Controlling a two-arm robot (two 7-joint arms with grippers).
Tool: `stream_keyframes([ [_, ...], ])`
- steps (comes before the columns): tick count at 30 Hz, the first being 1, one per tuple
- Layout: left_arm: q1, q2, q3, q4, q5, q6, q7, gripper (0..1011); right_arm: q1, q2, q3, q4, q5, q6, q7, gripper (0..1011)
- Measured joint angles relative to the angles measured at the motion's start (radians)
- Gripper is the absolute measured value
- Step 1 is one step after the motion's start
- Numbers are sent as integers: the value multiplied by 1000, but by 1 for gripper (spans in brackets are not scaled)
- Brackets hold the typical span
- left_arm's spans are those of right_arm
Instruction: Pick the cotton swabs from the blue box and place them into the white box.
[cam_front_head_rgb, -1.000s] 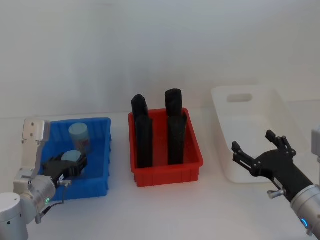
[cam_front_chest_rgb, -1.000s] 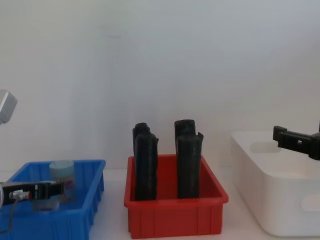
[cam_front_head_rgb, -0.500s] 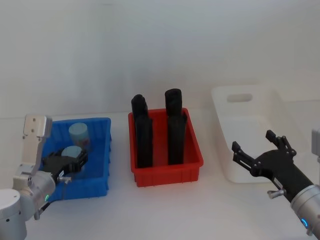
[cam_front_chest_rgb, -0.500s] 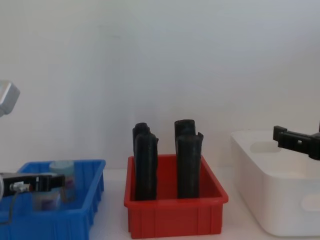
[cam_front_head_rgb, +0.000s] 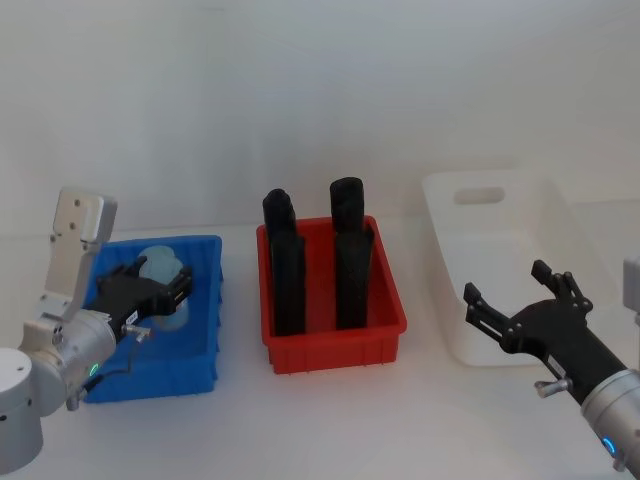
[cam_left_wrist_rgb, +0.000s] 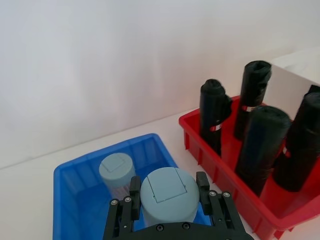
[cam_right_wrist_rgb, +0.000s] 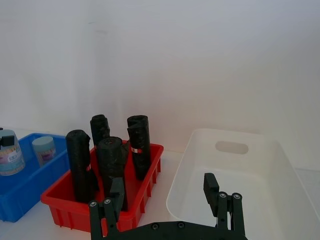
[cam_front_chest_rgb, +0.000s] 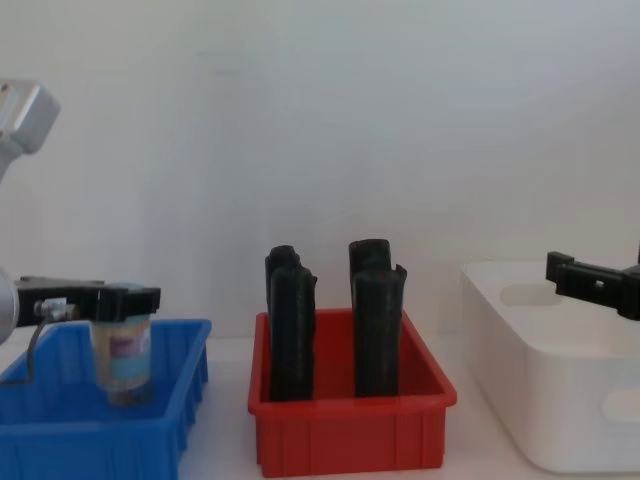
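Blue plastic comes first on the left: the blue box (cam_front_head_rgb: 150, 380), shallow and rimmed. Above it the left gripper (cam_front_chest_rgb: 120, 300) pinches one jar of the cotton swabs (cam_front_chest_rgb: 122, 352) by its pale lid, with one finger on each side. In the chest view the jar hangs upright and its bottom is low, near the level of the box walls. I cannot tell whether it is already higher than the rim. A second jar (cam_left_wrist_rgb: 116, 170) stands on the floor of the box, just beside the held one and not touching it.

Several things could go wrong, in my judgement. If the jar moves sideways too low, its bottom may strike the blue rim and twist out of the pinch. The jar's lid is smooth, so the hold on it may slip.

In the middle stands the red bin (cam_front_head_rgb: 335, 355), with four black rolls (cam_front_head_rgb: 350, 270) upright in it, much taller than its walls. They lie directly between the jar and its goal, so the jar must pass above or in front of them.

On the right is the white box (cam_front_head_rgb: 445, 240), which looks empty. The right gripper (cam_front_head_rgb: 508, 285) hovers at its near side with its fingers spread wide, holding nothing. It could block the way in if it is not moved.
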Motion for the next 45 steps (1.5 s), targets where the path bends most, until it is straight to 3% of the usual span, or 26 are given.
stream_keyframes([
  [20,-24,34,-9,-193,-11,154,-211,670,0,0,0,0,0,0,0,1001],
  [34,-62,37,5,-242,-27,220,-376,670,0,0,0,0,0,0,0,1001],
  [45,-76,35,13,-257,-36,243,-435,670,0,0,0,0,0,0,0,1001],
])
